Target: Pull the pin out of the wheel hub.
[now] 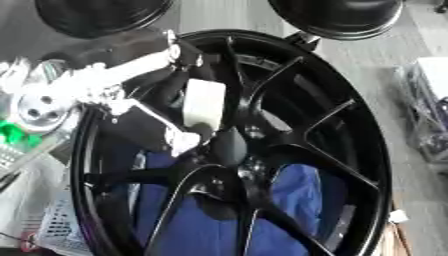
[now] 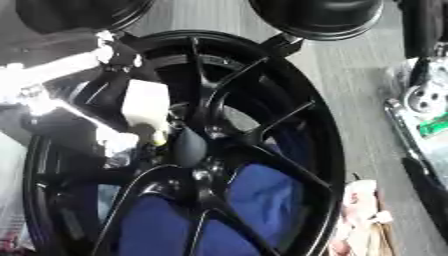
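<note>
Left hand (image 1: 179, 127) reaches into black wheel hub (image 1: 229, 147) centre.

Setting: we log this as a workshop. We see a black alloy wheel (image 1: 262, 150) laid flat over blue cloth (image 1: 297, 195), and grey flooring (image 1: 385, 85) alongside.

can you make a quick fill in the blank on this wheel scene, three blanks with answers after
1. The wheel with its thin spokes is coloured ____.
2. Behind the lower spokes shows a cloth coloured ____.
3. The robot's left hand reaches in between the spokes from the view's ____ side, toward the hub.

Missing words: black; blue; left
</note>
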Robot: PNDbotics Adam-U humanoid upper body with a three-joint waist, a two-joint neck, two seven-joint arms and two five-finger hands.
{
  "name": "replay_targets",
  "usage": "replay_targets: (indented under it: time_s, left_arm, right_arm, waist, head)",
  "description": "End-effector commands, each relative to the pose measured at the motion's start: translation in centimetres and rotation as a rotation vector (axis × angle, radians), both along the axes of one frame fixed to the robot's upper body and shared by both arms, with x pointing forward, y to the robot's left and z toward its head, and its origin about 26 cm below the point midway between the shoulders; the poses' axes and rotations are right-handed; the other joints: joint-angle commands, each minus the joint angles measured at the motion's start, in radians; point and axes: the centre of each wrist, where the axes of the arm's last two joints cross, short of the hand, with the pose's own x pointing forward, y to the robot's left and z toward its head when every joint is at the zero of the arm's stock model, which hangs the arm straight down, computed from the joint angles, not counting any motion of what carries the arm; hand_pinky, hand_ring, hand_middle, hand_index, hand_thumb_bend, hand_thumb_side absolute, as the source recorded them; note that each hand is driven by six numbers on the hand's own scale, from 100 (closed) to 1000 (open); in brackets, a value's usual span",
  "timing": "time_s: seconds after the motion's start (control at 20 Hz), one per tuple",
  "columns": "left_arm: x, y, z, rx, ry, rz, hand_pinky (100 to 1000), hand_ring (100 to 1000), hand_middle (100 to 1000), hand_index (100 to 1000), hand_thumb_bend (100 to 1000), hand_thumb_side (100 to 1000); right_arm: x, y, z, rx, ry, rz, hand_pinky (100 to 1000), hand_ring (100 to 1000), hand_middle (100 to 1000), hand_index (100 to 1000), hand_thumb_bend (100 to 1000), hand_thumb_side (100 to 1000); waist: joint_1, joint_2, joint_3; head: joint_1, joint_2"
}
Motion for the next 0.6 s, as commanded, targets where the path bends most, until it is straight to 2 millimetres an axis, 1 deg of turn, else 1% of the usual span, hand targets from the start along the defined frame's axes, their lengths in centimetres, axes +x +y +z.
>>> replay_targets:
  time_s: [0.05, 0.25, 0.35, 0.6]
  left_arm:
    - [-0.1, 1.2, 2.0, -0.049, -0.068, 0.004, 643, 388, 222, 397, 100, 199]
    - [0.2, 3.4, 3.6, -0.143, -0.130, 0.038, 640, 379, 213, 395, 100, 204]
    - [0.4, 5.0, 4.3, -0.208, -0.164, 0.088, 641, 375, 209, 395, 100, 212]
    - [0.4, 10.1, 5.9, -0.414, -0.258, 0.290, 641, 367, 201, 396, 100, 247]
  right_arm:
    - [-0.4, -0.2, 0.9, 0.006, -0.016, -0.077, 518, 611, 611, 594, 100, 717]
    - [-0.4, -0.4, 1.0, -0.003, -0.016, -0.086, 519, 611, 611, 595, 100, 708]
    - [-0.4, -0.6, 1.1, -0.010, -0.017, -0.095, 520, 611, 611, 596, 100, 702]
    - [-0.5, -1.2, 1.3, -0.021, -0.020, -0.124, 521, 612, 612, 597, 100, 697]
  waist:
    - [0.001, -0.027, 0.004]
    - [0.000, -0.028, 0.010]
    - [0.000, -0.029, 0.013]
    - [-0.002, -0.029, 0.018]
  head:
    - [-0.006, -0.012]
    - [-0.014, -0.010]
    - [-0.017, -0.009]
    - [-0.023, -0.007]
